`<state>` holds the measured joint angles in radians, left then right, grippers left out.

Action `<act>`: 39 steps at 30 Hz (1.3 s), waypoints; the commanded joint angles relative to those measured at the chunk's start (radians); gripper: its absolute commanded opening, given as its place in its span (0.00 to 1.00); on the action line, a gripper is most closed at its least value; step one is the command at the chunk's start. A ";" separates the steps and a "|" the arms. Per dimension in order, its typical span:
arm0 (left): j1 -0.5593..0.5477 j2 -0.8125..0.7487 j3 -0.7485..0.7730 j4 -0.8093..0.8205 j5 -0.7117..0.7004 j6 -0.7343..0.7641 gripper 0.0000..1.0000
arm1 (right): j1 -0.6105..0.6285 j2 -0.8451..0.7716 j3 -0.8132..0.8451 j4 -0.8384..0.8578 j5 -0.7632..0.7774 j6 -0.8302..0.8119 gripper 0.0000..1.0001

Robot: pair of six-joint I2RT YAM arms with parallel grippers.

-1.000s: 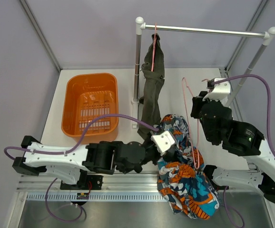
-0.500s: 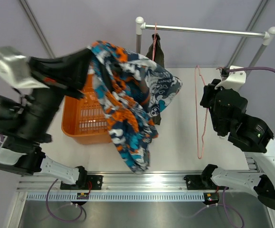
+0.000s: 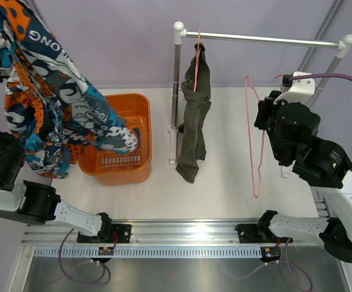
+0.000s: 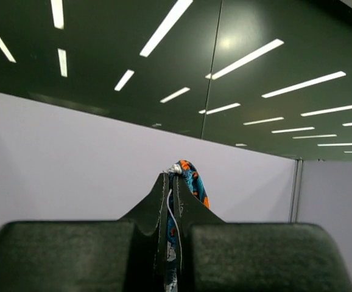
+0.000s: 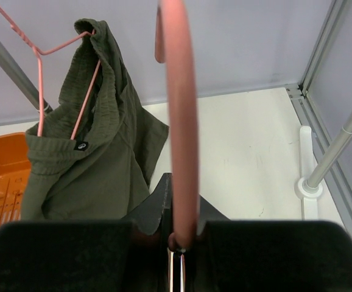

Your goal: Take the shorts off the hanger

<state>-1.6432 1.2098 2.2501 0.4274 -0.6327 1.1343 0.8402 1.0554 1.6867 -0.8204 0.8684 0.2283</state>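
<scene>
Progress: roughly half done, by my reading. The printed shorts are hanging free of any hanger, draped high at the left of the overhead view with their lower edge dangling over the orange basket. Whether the cloth is touching the basket I cannot tell. The olive-green shorts are hanging on the loaded hanger, which is hooked on the rack rail near its left post — that pair is the part you are not yet dealing with.

Left gripper: you are pinching it tight on a fold of the printed cloth, jaws nearly together, wrist tilted upward.

Right gripper: you are clamping it on the wire of the empty hanger, which is dangling off the rail, above the table at the right — well apart from the olive pair.

Left to do, as I judge it: dropping the printed pair, parking the empty hanger, then working the olive-green shorts off theirs.
</scene>
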 commanded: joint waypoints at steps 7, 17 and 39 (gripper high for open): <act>0.353 0.163 0.181 -0.390 0.069 -0.056 0.00 | -0.010 0.028 0.077 -0.043 -0.057 -0.001 0.00; 1.153 0.330 0.270 -0.683 0.446 -0.942 0.00 | -0.012 0.067 0.120 -0.105 -0.101 0.009 0.00; 1.703 0.263 -0.219 -0.665 0.831 -1.693 0.00 | -0.012 0.022 0.036 -0.094 -0.114 0.017 0.00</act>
<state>0.1188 1.5681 2.1178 -0.3092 0.1761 -0.5724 0.8383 1.0981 1.7267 -0.9409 0.7643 0.2390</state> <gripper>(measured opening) 0.020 0.103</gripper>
